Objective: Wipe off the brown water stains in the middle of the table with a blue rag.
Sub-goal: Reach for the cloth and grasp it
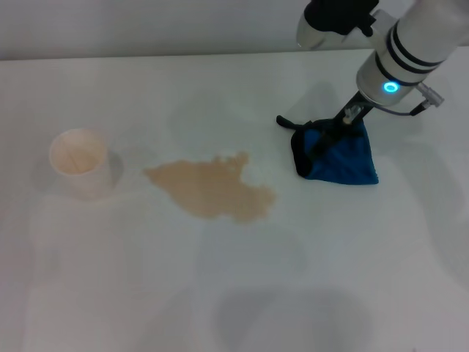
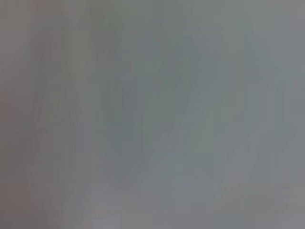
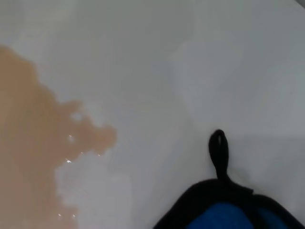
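Right arm: white cylindrical forearm with black bands and glowing blue ring light enters head view from upper right, angled down and leftward. Black right gripper [image 1: 326,138] at its tip, low, fingers pressed into blue cloth; whether they are clamped or apart cannot be told. Left arm, left gripper: outside head view; left wrist view shows only featureless grey.

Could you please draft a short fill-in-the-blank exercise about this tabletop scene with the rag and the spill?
1. The right gripper is down on the blue ____.
2. The brown water stains lie between the paper cup and the ____.
3. The colour of the table is ____.

Missing words: rag; rag; white
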